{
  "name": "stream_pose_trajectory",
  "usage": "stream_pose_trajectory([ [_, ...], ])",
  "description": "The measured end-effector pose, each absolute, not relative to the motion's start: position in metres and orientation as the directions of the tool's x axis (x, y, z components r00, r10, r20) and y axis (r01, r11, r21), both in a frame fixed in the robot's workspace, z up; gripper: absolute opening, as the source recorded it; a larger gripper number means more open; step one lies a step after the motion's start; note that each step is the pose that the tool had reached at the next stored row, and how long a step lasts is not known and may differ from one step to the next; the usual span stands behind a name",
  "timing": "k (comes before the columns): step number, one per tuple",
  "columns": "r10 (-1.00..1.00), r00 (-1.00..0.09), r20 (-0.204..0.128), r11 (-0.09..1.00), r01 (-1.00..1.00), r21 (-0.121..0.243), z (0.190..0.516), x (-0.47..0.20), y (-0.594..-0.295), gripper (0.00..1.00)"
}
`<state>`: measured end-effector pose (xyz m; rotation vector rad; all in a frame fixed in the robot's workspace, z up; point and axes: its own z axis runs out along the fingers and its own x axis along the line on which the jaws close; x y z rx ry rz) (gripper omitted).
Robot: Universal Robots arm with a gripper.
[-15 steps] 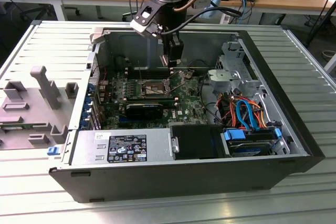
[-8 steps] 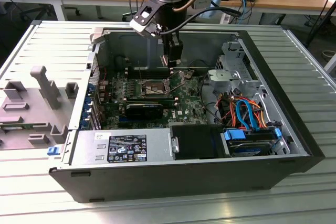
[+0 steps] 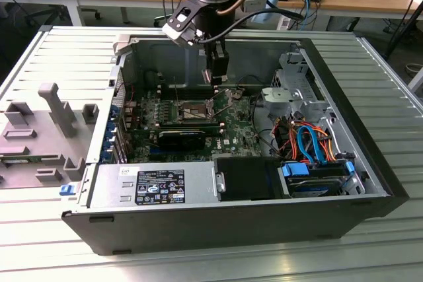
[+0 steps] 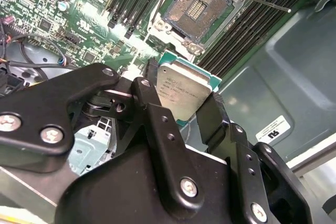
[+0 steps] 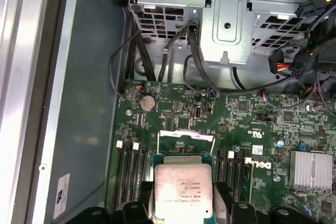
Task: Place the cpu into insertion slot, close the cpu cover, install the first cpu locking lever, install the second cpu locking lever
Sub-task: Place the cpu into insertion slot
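**Over the mobo (image 3: 234,133): cpu (image 4: 185,88) pinched in the gripper (image 4: 179,94), insertion slot (image 4: 197,6) bare**

Quick rundown for you, op. Your gripper's two black fingers (image 4: 157,124) are clamped on opposite edges of the cpu. Its silver top faces the cams in both wrist views, w/ a bit of green edge peeking out round it. The chip's up in the air, not touching the board.

In the exterior view the gripper (image 3: 216,82) hangs inside the open PC case (image 3: 198,229), a bit to the exterior view's right of the insertion slot (image 3: 187,110) and clear of it.

The second wrist view shows the slot uncovered, w/ the dark contact field and metal rim in plain sight, apart from the chip. A thin locking lever (image 4: 265,2) sticks out from one corner and lies across the black memory slots (image 4: 252,22).

In the first wrist view the cpu (image 5: 182,190) sits between the memory slot banks. A silvery strip just beyond it looks like the cpu cover (image 5: 186,134) standing up, tho you can't tell for sure. Further off are a finned heatsink (image 5: 310,169) and the metal drive cage (image 5: 226,24).
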<state>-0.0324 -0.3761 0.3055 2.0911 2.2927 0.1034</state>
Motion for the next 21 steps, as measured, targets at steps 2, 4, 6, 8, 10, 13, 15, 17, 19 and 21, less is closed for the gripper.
stream_pose_trajectory([
  [2,0.997,-0.079,0.018,0.078,0.994,0.074,0.3054,-0.0324,-0.3761,0.54],
  [4,0.998,-0.068,0.018,0.067,0.995,0.074,0.3054,-0.0324,-0.3761,0.54],
  [6,0.998,-0.057,0.018,0.056,0.996,0.074,0.3053,-0.0324,-0.3761,0.54],
  [8,0.999,-0.05,0.018,0.049,0.996,0.074,0.3053,-0.0324,-0.3761,0.54],
  [10,0.999,-0.039,0.018,0.037,0.997,0.074,0.3052,-0.0324,-0.3761,0.54],
  [13,1.0,-0.025,0.018,0.024,0.997,0.074,0.305,-0.0324,-0.3761,0.54],
  [15,1.0,-0.021,0.018,0.019,0.997,0.074,0.3049,-0.0324,-0.3761,0.54],
  [17,1.0,-0.015,0.018,0.014,0.997,0.074,0.3048,-0.0324,-0.3761,0.54],
  [19,1.0,-0.01,0.018,0.009,0.997,0.074,0.3047,-0.0324,-0.3761,0.54],
  [21,1.0,-0.004,0.018,0.003,0.997,0.074,0.3047,-0.0324,-0.3761,0.54],
])
